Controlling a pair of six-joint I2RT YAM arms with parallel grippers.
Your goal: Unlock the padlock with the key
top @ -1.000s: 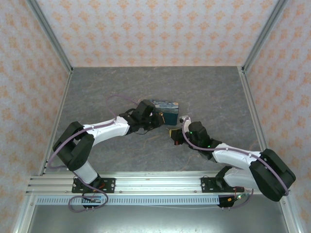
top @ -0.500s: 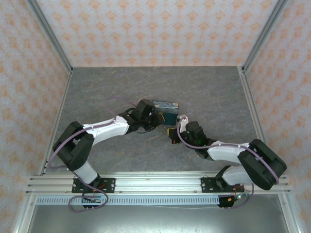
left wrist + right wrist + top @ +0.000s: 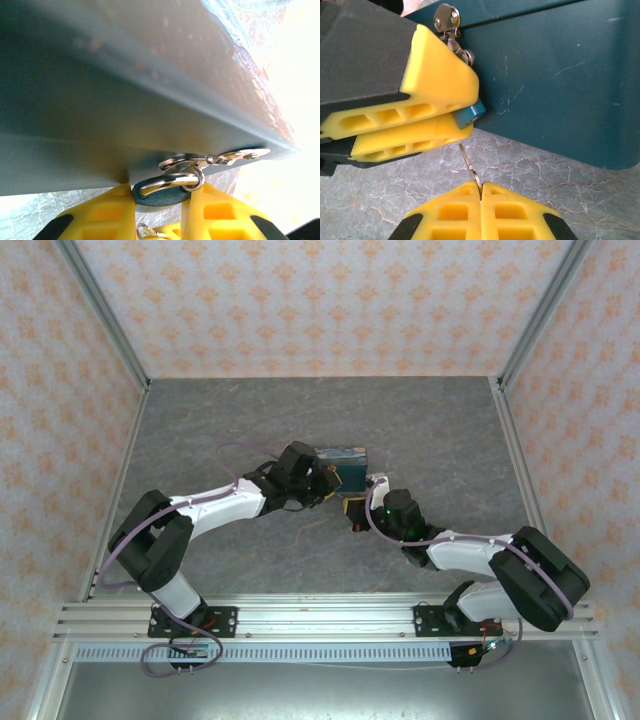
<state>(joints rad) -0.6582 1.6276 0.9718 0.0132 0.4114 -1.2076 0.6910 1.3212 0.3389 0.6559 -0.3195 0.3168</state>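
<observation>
Left gripper clamps the padlock against the tin — key just apart.

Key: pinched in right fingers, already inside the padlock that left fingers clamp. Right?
No. The right wrist view shows the key, pinched in the right fingers, with its tip short of the padlock, not inside. The left fingers do clamp the padlock.

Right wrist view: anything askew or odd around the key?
The key leans left out of the shut right gripper instead of pointing straight, its tip short of the padlock clamped in the left gripper. Fine scratches mark the tin.
</observation>
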